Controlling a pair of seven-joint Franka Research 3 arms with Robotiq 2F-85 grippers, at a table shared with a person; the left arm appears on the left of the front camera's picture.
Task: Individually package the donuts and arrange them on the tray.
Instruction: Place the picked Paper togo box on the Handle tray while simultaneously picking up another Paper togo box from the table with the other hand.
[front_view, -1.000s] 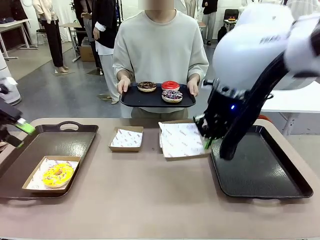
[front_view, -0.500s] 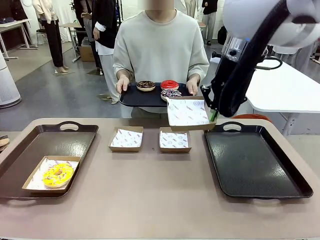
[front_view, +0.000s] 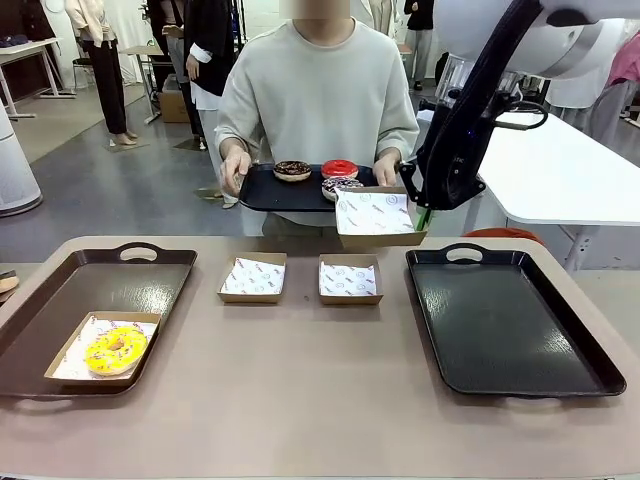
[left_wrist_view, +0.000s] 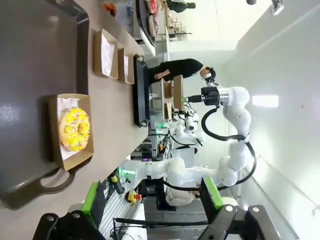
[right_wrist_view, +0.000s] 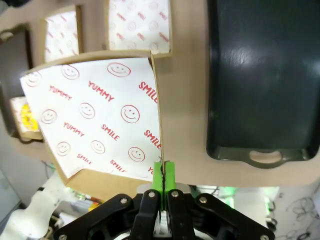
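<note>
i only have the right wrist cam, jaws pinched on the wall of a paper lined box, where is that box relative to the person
observer: the right gripper holds the box in the air, level with the front edge of the black tray that the person holds in both hands.
operator: whats on that tray
observer: three donuts: a chocolate donut, a red donut and a sprinkled donut, partly hidden behind the box.
operator: and the left arm
observer: the left gripper is open, with nothing between its fingers. Its camera looks along the left tray, where the yellow donut sits packed.
</note>
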